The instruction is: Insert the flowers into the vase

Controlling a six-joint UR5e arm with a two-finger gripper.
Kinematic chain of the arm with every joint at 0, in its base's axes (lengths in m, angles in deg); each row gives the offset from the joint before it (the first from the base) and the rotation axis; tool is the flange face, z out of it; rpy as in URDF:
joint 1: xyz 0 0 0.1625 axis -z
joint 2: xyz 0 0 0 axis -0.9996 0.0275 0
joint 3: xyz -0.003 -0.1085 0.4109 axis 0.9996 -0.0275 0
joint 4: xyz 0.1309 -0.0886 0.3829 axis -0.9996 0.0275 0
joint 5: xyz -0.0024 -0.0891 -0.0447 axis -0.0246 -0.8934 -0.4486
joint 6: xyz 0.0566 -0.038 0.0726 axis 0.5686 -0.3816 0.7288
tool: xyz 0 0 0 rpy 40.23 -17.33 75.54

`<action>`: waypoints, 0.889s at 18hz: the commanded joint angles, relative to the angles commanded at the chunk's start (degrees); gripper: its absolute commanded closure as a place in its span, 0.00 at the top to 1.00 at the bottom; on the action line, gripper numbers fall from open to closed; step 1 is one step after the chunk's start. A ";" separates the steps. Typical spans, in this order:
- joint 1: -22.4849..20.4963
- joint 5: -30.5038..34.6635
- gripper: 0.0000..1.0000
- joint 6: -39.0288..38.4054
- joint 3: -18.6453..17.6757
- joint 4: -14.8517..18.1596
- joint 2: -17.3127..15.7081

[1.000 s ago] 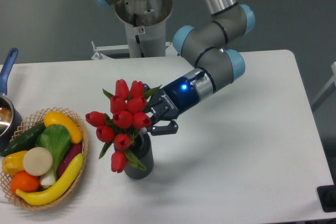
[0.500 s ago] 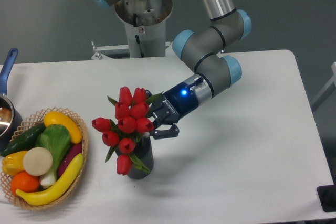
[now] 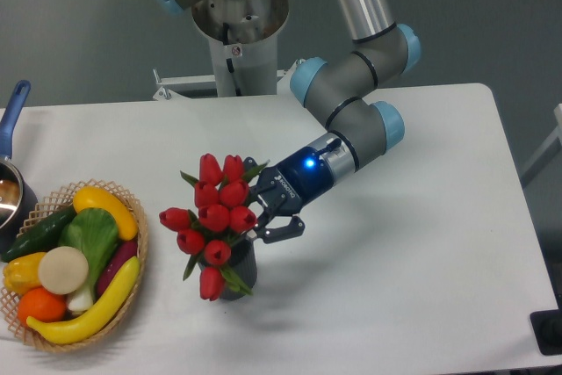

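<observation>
The flowers (image 3: 216,216), a bunch of red tulip buds with green leaves, stand with their stems down in the vase (image 3: 241,263), a small dark grey cylinder on the white table. The buds spread wider than the vase and hide most of its rim. My gripper (image 3: 256,215) reaches in from the right, roughly level, just above the vase's rim and shut on the flowers' stems. Its lower finger (image 3: 283,230) shows beside the vase; the upper one is hidden behind the buds.
A wicker basket (image 3: 134,219) of toy fruit and vegetables sits at the left. A pot with a blue handle (image 3: 12,111) is at the far left edge. The arm's base (image 3: 237,24) stands behind the table.
My gripper has moved down and slightly right with the flowers, lowering the bunch further into the vase. The vase and basket have not moved.
</observation>
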 joint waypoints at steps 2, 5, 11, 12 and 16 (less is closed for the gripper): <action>-0.26 0.09 0.88 0.44 0.18 0.00 0.00; -0.35 0.09 1.00 1.05 0.26 0.00 0.00; -1.40 3.94 1.00 3.08 0.52 -0.09 -0.79; -1.67 5.52 1.00 2.99 1.05 -0.09 -1.23; -3.16 16.76 1.00 3.17 5.18 -0.18 -3.42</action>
